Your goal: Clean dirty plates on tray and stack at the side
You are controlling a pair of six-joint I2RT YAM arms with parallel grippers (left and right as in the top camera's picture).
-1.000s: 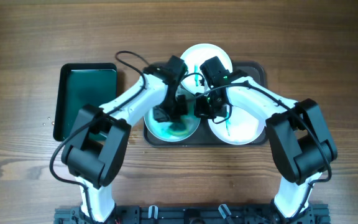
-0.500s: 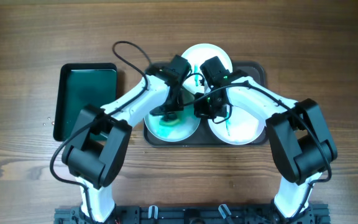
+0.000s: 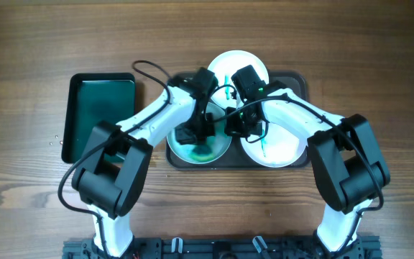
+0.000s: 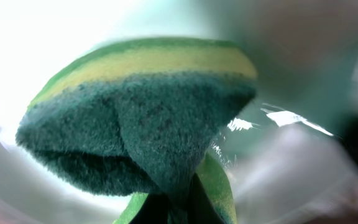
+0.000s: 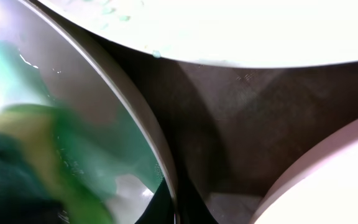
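Observation:
Three white plates lie on the dark tray. The left plate is smeared teal-green. The right plate has a small green streak. The far plate is mostly white. My left gripper is shut on a green and yellow sponge and presses it onto the left plate. My right gripper is shut on the left plate's rim at its right edge; the sponge blurs at the left of the right wrist view.
A smaller black tray with green inside stands on the wooden table left of the dark tray. The tray floor shows between the three plates.
My left gripper has moved the sponge back and forth over the left plate, up then down again. The right gripper has stayed put on the rim.

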